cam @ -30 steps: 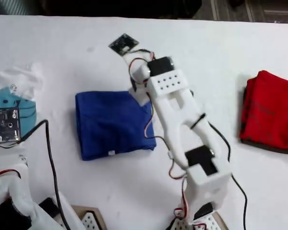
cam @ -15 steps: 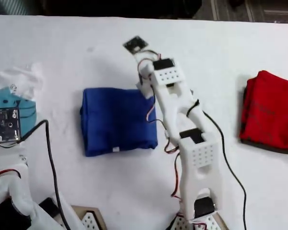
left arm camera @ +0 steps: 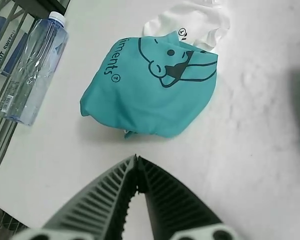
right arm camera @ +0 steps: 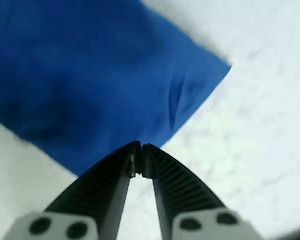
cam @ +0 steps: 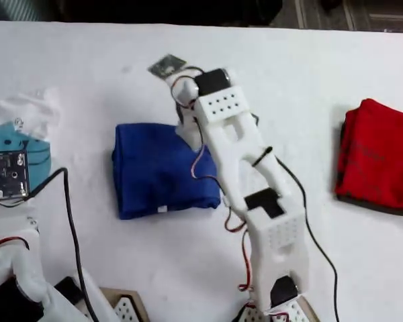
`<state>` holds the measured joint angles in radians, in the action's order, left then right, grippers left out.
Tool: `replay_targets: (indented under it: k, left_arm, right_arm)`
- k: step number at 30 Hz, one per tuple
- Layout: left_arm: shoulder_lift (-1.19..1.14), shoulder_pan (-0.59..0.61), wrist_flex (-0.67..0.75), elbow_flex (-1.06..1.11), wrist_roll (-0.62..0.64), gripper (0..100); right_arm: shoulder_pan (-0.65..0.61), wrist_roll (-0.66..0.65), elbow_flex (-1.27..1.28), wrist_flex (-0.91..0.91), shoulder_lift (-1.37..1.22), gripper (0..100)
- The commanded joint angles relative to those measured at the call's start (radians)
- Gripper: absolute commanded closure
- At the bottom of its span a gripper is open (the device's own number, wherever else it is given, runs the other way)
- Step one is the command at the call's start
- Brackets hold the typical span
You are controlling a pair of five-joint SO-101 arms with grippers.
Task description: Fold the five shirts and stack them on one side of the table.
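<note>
While the blue shirt lies folded near the middle of the table, the R gripper sits over its far right corner w/ jaws pressed together. No cloth is visible between them, so prob. not pinching.

Changes over the last sec:
- The shirt slid a bit toward the right edge, then stopped. It's in the same spot as half a sec ago.
- The R arm's wrist went out past the corner and has now swung back left along the shirt's far edge.

That reads as squaring up a finished fold, not starting a new one. Blue looks done and needs carrying to a stack.

The red shirt is folded at the right edge, likely the stack side.

The L gripper hangs above bare table near the left edge, tips also closed, holding nothing. The teal shirt is ahead of it, w/ the white shirt touching it. Both are rumpled and not yet folded, so I'd put the task approx. halfway at best.
</note>
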<state>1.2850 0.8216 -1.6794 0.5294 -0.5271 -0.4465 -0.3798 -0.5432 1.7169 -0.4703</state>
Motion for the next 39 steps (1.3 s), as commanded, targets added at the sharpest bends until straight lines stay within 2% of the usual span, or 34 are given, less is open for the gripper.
replay_targets:
  k: [1,4,7,10,12,19,24,26,29,32,34,39]
  left_arm:
    - [0.005,-0.010,0.002,-0.011,0.002,97]
    - [0.005,-0.010,0.002,-0.011,0.002,97]
    - [0.005,-0.010,0.002,-0.011,0.002,97]
    - [0.005,-0.010,0.002,-0.011,0.002,97]
    - [0.005,-0.010,0.002,-0.011,0.002,97]
    - [0.005,-0.010,0.002,-0.011,0.002,97]
    - [0.005,-0.010,0.002,-0.011,0.002,97]
    - [0.005,-0.010,0.002,-0.011,0.002,97]
    - [0.005,-0.010,0.002,-0.011,0.002,97]
    - [0.005,-0.010,0.002,-0.006,0.002,97]
    - [0.005,-0.010,0.002,-0.005,0.002,97]
    - [0.005,-0.010,0.002,-0.006,0.002,97]
  right_arm:
    - [0.010,0.011,0.233,0.008,0.160,98.1]
    - [0.001,0.012,0.408,-0.048,0.183,98.1]
    - [-0.004,0.014,0.557,-0.188,0.160,98.1]
    - [-0.001,0.014,0.612,-0.269,0.131,98.1]
    - [0.008,0.014,0.594,-0.257,0.133,98.1]
    - [0.015,0.017,0.463,-0.004,0.306,98.1]
    - [0.012,0.084,0.477,0.004,0.518,97.9]
    - [-0.001,0.118,0.505,0.001,0.585,93.7]
    - [-0.024,0.273,0.586,-0.028,0.578,75.8]
    - [-0.031,0.414,0.671,-0.131,0.503,59.4]
    - [-0.058,0.405,0.686,-0.183,0.427,57.6]
    - [-0.125,0.410,0.621,-0.271,0.255,63.8]
